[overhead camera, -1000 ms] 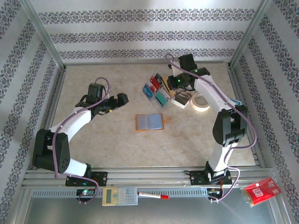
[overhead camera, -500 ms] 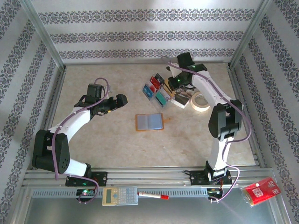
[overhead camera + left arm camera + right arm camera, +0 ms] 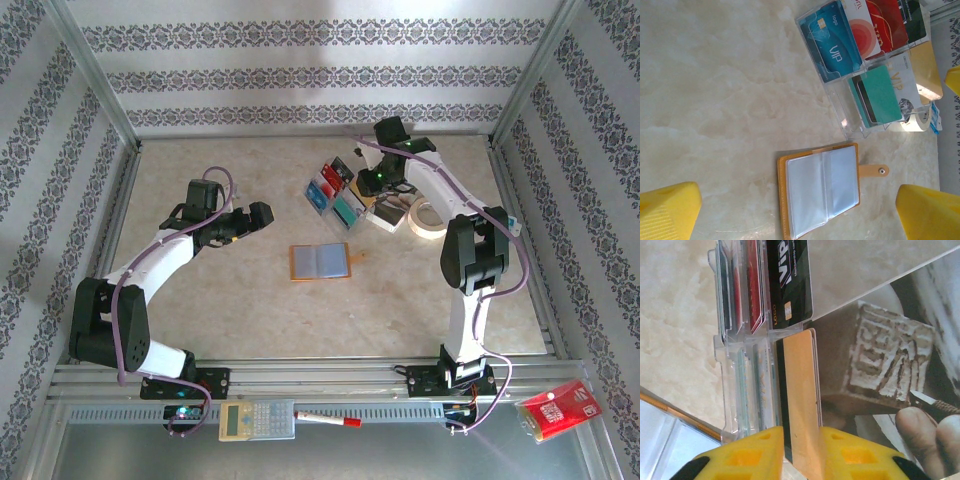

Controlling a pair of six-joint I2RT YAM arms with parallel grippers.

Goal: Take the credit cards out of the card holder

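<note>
Orange-tan card holder (image 3: 320,262) lay open and flat near the middle of the marble-patterned table (image 3: 230,300), pale plastic sleeves (image 3: 820,190) facing up, strap tab (image 3: 874,171) pointing right. Credit cards stood just beyond it, far and right, in a clear plastic rack (image 3: 842,117). The far row held a blue card (image 3: 832,42), red cards (image 3: 885,25) and a black card (image 3: 912,17). The near row held a teal card (image 3: 880,92) and, at its right end, a tan-yellow card (image 3: 802,390) with a black stripe. Right gripper (image 3: 801,452) reached over the rack's right end. Its yellow fingers (image 3: 745,457) stood a little apart on either side of the tan-yellow card; whether they pressed on it could not be told. A grey printed brochure (image 3: 880,365) lay against the rack's right side, and a tape roll (image 3: 430,218) sat right of that. Left gripper (image 3: 262,213) hovered left of the rack, well apart from the cards, with its yellow fingers (image 3: 667,210) spread wide and nothing between them; its camera looked down on the card holder. On the metal rail at the near edge lay a calculator (image 3: 255,420) and a red marker (image 3: 325,420). A red packet (image 3: 560,408) sat at the near right corner.
</note>
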